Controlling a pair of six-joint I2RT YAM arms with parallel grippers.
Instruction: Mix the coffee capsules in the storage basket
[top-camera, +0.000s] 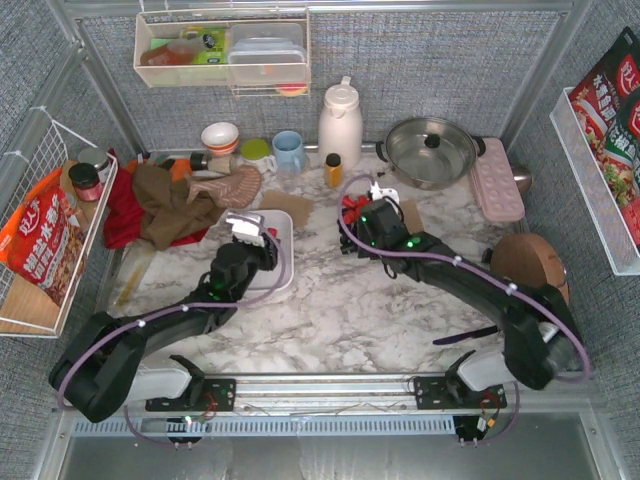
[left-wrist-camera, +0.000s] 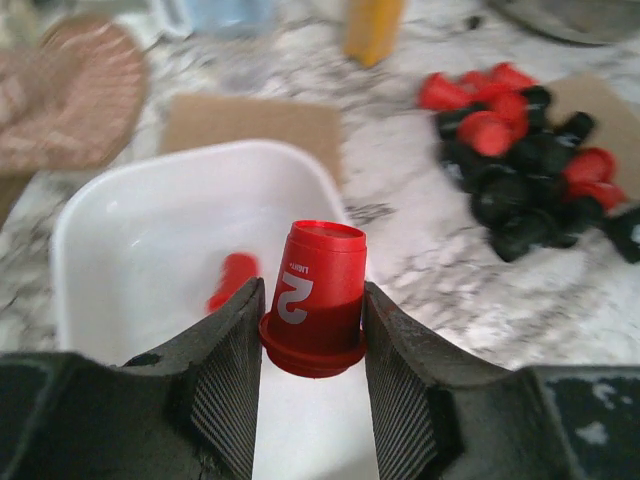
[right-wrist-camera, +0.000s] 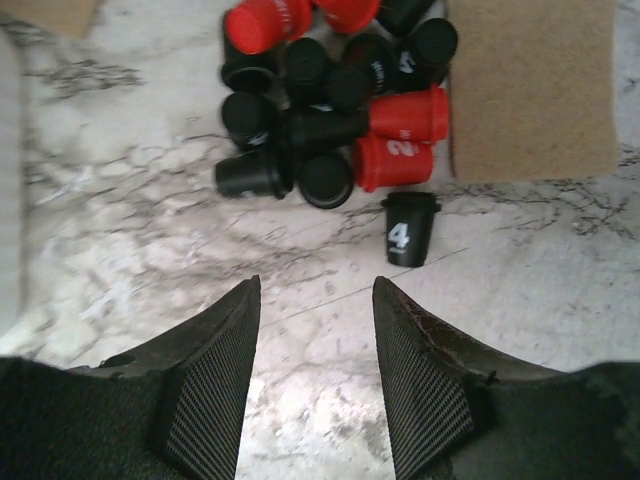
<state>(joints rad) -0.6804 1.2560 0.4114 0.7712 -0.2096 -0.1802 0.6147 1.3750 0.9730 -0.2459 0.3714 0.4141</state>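
Grey-veined white marble worktop bearing a shallow white plastic basket, a heap of red and black coffee capsules, and a flat brown cardboard sheet.

The left arm reaches forward from its base, elbow bent, forearm angled right. The left gripper has its jaws closed on a red capsule, pressing its sides near the rim. The right arm bends inward toward the left. The right gripper points downward, jaws apart with nothing between them.
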